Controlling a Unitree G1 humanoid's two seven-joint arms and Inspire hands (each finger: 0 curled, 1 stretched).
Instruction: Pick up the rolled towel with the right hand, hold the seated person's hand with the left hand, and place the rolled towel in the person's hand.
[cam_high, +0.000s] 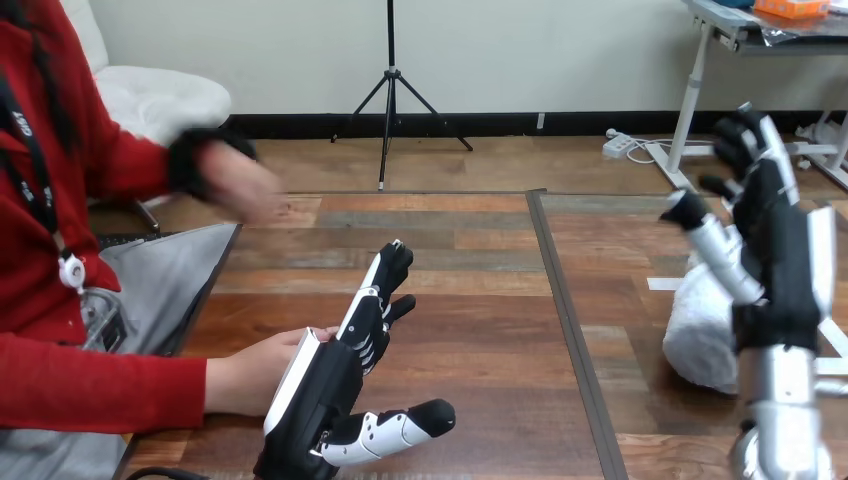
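Head view: the rolled towel (695, 340) lies just left of the spread-fingered right hand (788, 262) (ungripped); closing round it seems next.

Head view: single camera at the robot's head, facing forward and down across the desk (480, 300). Near range: left hand (315, 390) at the bottom edge, right hand (790, 260) at the right edge, both large in the foreground.

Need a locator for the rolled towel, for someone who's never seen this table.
On the wooden table, find the dark strip running front to back. Right of it lies the rolled towel, partly behind the robot's raised right hand. It is the only soft white bundle there; the hand is hard, black and white.
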